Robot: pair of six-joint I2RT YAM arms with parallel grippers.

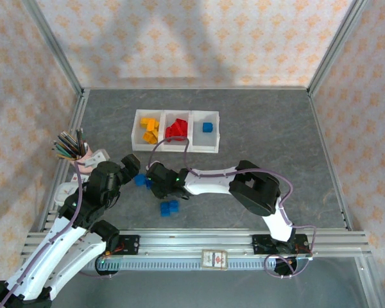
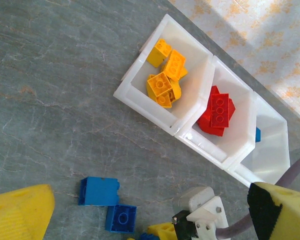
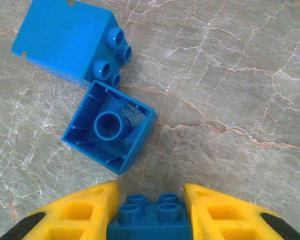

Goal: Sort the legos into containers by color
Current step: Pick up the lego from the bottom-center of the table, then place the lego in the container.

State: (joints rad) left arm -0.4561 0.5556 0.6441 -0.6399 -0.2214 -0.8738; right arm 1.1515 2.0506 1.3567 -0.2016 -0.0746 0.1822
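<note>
The white containers sit mid-table in a row. Yellow legos fill the left compartment, red legos the middle one, and one blue lego lies in the right one. In the right wrist view my right gripper is shut on a blue brick, studs facing the camera, low over the table. Just ahead lie an upturned blue brick and another on its side. My left gripper hangs open close beside the right gripper, holding nothing. More blue bricks lie nearer the arm bases.
A pink cup of pencils stands at the left edge, with white objects beside it. The left wrist view shows the containers, two loose blue bricks and the right gripper's white body very near.
</note>
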